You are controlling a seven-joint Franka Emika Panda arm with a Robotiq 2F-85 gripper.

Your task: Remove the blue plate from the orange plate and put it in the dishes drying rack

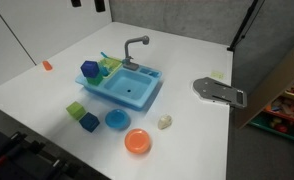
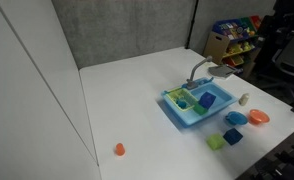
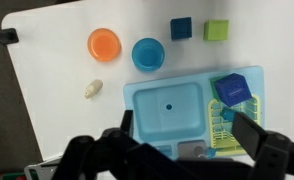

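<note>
The orange plate point(image 3: 104, 44) lies flat on the white table with nothing on it; it shows in both exterior views point(image 1: 137, 142) point(image 2: 259, 117). A small blue piece point(image 3: 227, 113) sits among the bars of the yellow-green dishes drying rack point(image 3: 239, 128) point(image 1: 109, 66); I cannot tell whether it is the blue plate. A dark blue block point(image 3: 234, 88) rests on a green block beside the rack. My gripper point(image 3: 187, 128) is open and empty, high above the light-blue sink point(image 3: 167, 105), its fingers on either side of the sink and rack.
A light-blue plate point(image 3: 148, 54) point(image 1: 117, 120) lies beside the orange plate. A dark blue block point(image 3: 181, 28) and a green block point(image 3: 217, 30) lie nearby. A beige lump point(image 3: 93, 88), a grey tool point(image 1: 219, 92) and a small orange piece point(image 1: 47, 65) lie on the table.
</note>
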